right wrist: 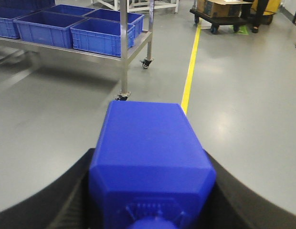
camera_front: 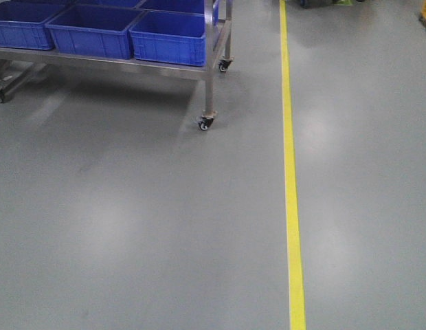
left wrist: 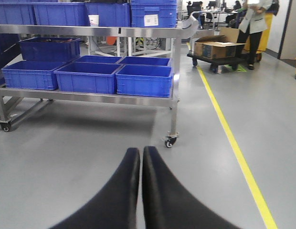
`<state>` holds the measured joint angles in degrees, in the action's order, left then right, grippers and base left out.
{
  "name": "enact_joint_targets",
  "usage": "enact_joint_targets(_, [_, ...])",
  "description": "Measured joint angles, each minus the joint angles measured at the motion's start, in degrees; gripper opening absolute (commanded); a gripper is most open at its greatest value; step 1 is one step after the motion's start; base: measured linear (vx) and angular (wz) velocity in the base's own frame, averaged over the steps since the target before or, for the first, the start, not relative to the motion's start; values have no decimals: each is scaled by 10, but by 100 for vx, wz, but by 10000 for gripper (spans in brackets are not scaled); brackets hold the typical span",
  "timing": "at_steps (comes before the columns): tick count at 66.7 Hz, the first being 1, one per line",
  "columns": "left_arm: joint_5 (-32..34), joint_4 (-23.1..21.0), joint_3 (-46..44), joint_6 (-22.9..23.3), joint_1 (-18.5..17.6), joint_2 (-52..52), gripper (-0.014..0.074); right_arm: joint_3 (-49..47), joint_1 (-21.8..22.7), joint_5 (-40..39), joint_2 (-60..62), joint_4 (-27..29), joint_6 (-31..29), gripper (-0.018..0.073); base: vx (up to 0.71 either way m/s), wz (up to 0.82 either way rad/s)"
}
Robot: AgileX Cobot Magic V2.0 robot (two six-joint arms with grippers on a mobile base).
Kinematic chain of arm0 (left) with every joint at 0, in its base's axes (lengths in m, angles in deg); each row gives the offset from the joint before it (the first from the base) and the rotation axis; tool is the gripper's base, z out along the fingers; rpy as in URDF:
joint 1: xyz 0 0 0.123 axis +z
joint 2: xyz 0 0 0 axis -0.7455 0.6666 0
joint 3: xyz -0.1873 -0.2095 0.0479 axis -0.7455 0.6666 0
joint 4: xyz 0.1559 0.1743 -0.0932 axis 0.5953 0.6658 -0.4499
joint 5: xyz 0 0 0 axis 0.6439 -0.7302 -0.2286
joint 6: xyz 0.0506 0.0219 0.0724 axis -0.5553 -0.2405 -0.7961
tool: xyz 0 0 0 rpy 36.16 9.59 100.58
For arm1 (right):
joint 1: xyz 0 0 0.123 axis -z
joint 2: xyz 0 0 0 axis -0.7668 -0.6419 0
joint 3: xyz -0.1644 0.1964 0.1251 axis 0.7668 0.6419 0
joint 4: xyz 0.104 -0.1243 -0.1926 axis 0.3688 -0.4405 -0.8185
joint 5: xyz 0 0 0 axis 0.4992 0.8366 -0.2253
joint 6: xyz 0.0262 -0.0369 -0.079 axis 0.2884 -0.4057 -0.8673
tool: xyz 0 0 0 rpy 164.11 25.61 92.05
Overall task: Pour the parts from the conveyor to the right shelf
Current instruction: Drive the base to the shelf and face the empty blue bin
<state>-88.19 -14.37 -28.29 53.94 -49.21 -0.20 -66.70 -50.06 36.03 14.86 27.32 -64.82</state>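
My right gripper is shut on a bright-blue part, a blocky piece with a round stud facing the camera; black fingers press its two sides. It hangs above the grey floor. My left gripper is shut with nothing in it, pointing at the floor in front of the right shelf. This steel rack on casters, the right shelf, carries large blue bins on its low level. In the right wrist view the right shelf stands ahead to the left. The conveyor is out of view.
A yellow floor line runs past the shelf's right end. A caster marks the shelf's near corner. Farther back, a wheeled cart with a cardboard box stands beside a person. More blue bins sit on the upper level.
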Motion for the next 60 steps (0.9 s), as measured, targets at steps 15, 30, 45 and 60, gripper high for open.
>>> enact_joint_targets(15, [0,0,0,0,0,0,-6,0,0,0,0,0,0,-5,67,16])
enact_joint_targets(30, [0,0,0,0,0,0,-6,0,0,0,0,0,0,-5,63,30])
enact_joint_targets(45, [0,0,0,0,0,0,-6,0,0,0,0,0,0,-5,61,61])
enact_joint_targets(60, [0,0,0,0,0,0,-6,0,0,0,0,0,0,-5,60,84])
